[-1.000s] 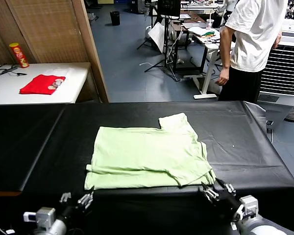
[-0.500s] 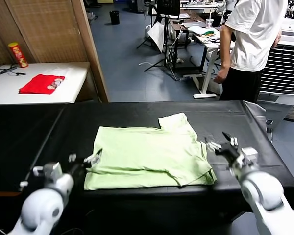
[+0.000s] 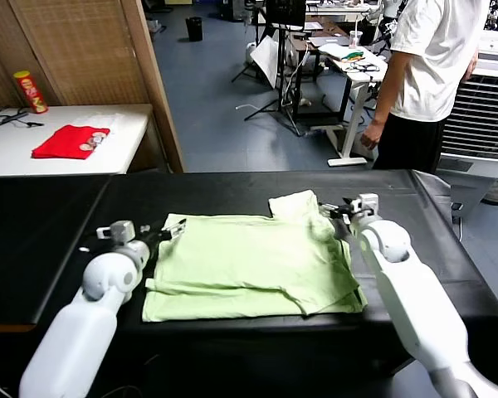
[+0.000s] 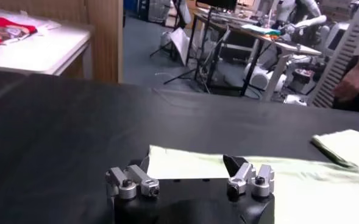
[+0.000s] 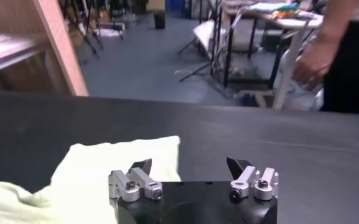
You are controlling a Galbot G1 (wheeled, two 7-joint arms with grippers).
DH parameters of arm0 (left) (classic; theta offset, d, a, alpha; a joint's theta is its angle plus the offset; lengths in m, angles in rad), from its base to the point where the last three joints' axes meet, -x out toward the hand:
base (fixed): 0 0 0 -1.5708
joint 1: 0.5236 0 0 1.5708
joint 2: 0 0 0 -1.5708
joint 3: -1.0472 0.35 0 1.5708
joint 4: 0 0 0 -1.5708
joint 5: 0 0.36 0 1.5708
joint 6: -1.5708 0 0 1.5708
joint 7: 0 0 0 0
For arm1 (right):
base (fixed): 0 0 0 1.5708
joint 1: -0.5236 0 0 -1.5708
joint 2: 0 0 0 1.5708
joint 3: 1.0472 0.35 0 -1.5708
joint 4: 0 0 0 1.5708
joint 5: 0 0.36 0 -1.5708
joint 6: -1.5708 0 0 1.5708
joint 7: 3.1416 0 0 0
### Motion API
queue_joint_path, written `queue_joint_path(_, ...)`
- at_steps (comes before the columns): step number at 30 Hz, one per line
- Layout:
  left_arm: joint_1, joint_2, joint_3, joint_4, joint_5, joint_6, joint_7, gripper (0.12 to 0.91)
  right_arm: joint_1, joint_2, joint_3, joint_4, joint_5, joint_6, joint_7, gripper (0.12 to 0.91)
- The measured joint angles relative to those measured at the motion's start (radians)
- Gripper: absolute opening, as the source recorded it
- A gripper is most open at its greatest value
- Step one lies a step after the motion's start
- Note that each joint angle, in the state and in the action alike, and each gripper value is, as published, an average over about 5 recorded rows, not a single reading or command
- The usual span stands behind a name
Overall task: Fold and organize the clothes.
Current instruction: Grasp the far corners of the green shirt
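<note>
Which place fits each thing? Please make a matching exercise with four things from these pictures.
Things:
1. T-shirt
2. left gripper
3. right gripper
4. red cloth

Places:
A. on the white side table
B. at the shirt's far left corner
C. lying on the black table
D. by the far sleeve of the shirt

Pairs: 1-C, 2-B, 3-D, 4-A

Black table point(image 3: 232, 186) with one pale green T-shirt point(image 3: 249, 265) lying on it.

The table top is covered in a dark, slightly creased sheet that runs the full width of the view. The T-shirt lies flat toward the near edge, partly folded, one sleeve sticking out toward the far side and its near hem close to the table's front edge. Beyond the far left corner stands a white side table point(image 3: 33, 153) with a red cloth point(image 3: 70, 141) and a red-and-yellow can point(image 3: 31, 91) on it.
</note>
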Motion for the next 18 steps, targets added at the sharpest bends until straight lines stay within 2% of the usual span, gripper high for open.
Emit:
queue_joint_path(6, -0.061, -0.015, 0.022, 0.102, 0.007, 0.0, 0.021, 0.798, 0.01, 0.028, -0.006, -0.045, -0.011, 0.001, -0.002, 0.798)
queue_joint_path(11, -0.087, -0.031, 0.029, 0.161, 0.044, -0.024, 0.042, 0.798, 0.018, 0.042, -0.005, -0.068, -0.015, 0.002, -0.005, 0.776)
queue_joint_path(14, -0.099, -0.041, 0.03, 0.189, 0.062, -0.042, 0.05, 0.797, 0.02, 0.05, -0.002, -0.078, -0.02, 0.003, -0.009, 0.677)
queue_joint_path(16, -0.103, -0.044, 0.03, 0.202, 0.064, -0.046, 0.053, 0.787, 0.02, 0.056, 0.0, -0.083, -0.023, 0.005, -0.01, 0.571)
queue_joint_path(18, -0.102, -0.042, 0.032, 0.206, 0.066, -0.047, 0.055, 0.736, 0.02, 0.061, 0.001, -0.083, -0.025, 0.007, -0.012, 0.454)
